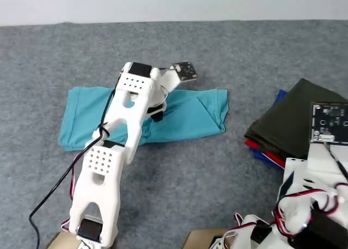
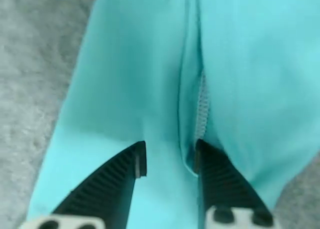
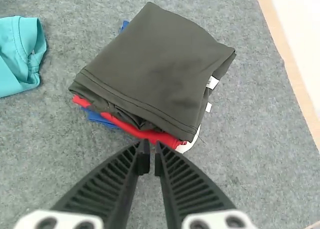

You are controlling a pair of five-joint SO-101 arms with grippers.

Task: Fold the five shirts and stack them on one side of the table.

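Left to fold: one turquoise cotton T-shirt (image 1: 190, 116), laid as a long band on the grey felt table cover (image 1: 217, 194), long axis side to side in the high view. Directly over its mid-section sits the left gripper (image 2: 169, 156), jaws apart, nothing clamped, w/ a raised fold ridge of the fabric running lengthwise between them (closer to one finger). So: close across that ridge, not along it. Far nearer than the right gripper (image 3: 149, 151), fingers together on nothing, beside the stack of folded shirts (image 3: 160, 74) (dark olive on top, red and blue below), well apart from the band's sleeve end. Probably next: pinch, lift, fold over.
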